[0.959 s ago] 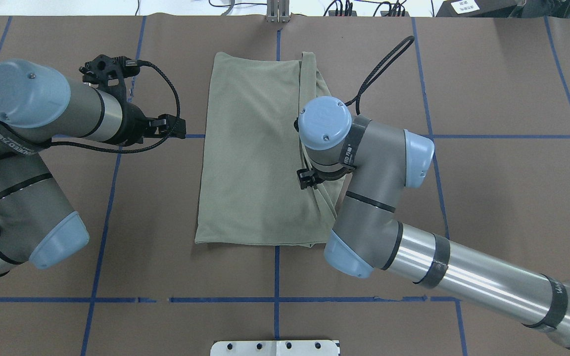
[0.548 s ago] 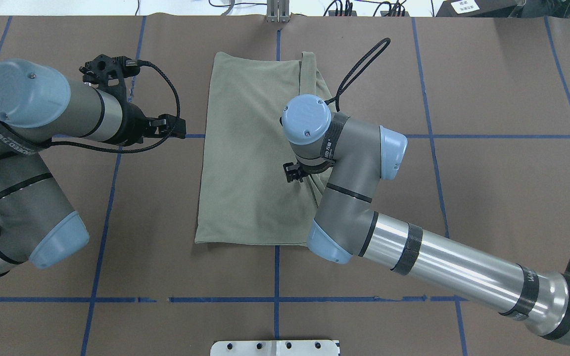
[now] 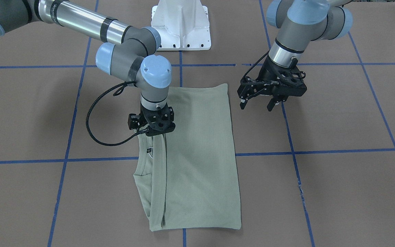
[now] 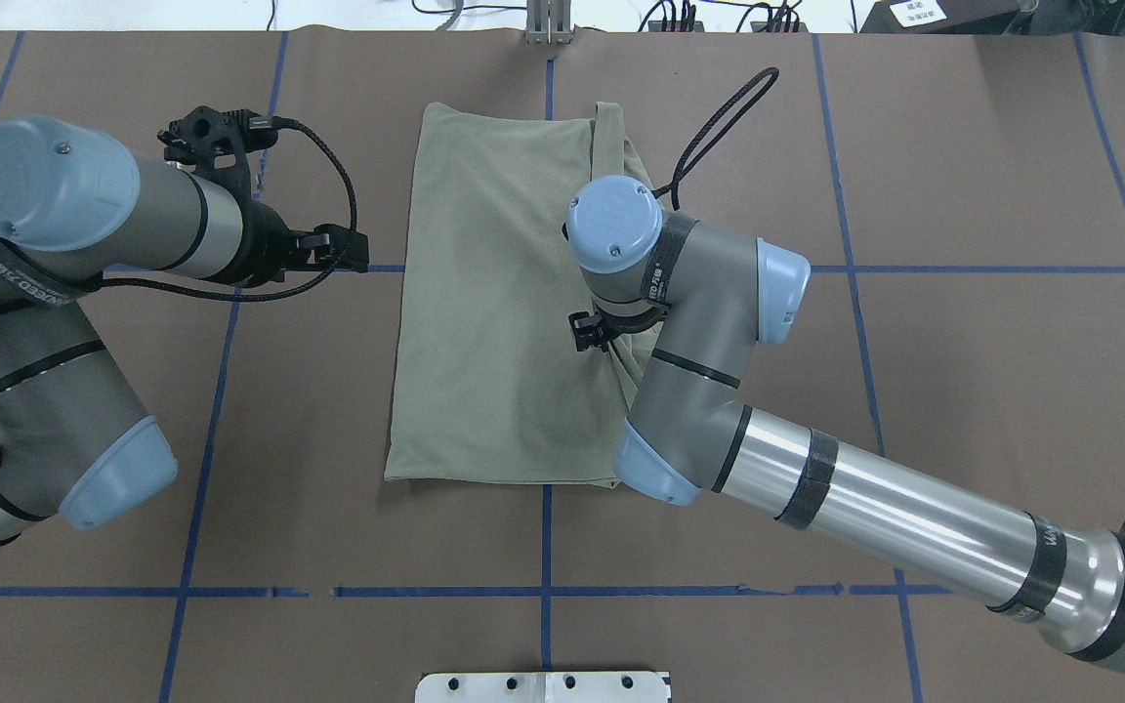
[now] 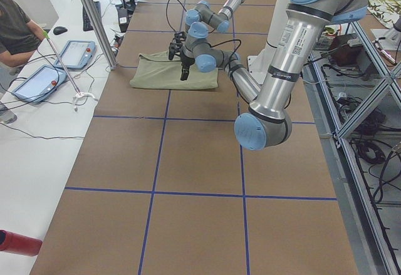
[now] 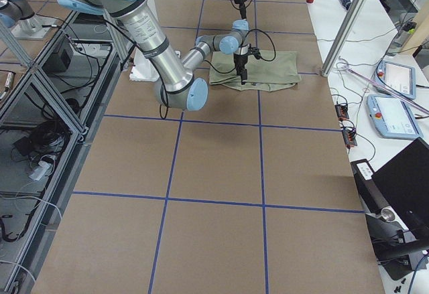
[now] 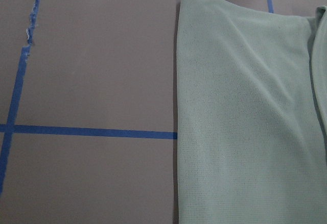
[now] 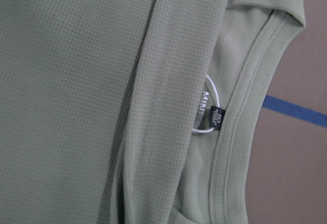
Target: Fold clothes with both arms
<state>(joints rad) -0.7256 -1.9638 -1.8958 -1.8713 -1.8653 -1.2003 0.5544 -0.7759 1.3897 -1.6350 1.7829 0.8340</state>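
The shirt lies folded lengthwise on the table, its neckline to my right. My right gripper hangs low over the shirt's right edge, on the folded-in sleeve; I cannot tell whether it pinches cloth. My left gripper hovers spread wide, just off the shirt's left edge. At the shirt's right edge sits the neck label. I should lay the sleeve straight along that edge without dragging the layers beneath.

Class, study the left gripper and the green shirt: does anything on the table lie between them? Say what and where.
Nothing visible does. The left gripper hangs open beside the shirt's long edge, and only bare brown table shows in the gap between them.
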